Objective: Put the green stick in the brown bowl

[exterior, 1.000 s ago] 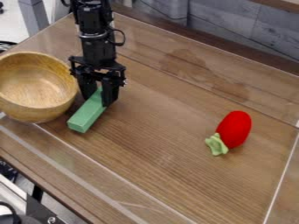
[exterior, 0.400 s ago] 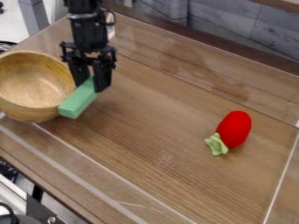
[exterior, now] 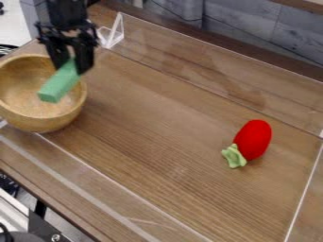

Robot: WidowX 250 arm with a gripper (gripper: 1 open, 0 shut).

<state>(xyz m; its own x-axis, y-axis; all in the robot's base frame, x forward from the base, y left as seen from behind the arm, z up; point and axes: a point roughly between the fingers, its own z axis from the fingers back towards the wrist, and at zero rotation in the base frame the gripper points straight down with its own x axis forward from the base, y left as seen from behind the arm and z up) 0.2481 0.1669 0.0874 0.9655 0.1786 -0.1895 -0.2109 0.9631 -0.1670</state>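
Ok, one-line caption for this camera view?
Gripper holds the green stick above the brown bowl; strawberry toy lies apart.

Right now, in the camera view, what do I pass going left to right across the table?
brown bowl → green stick, held in the hand over the bowl's right side → bare wooden table → strawberry toy's green leafy top → red strawberry toy.

The light-green flat stick (exterior: 59, 83) hangs tilted, lifted above the round brown wooden bowl's (exterior: 25, 115) rim.
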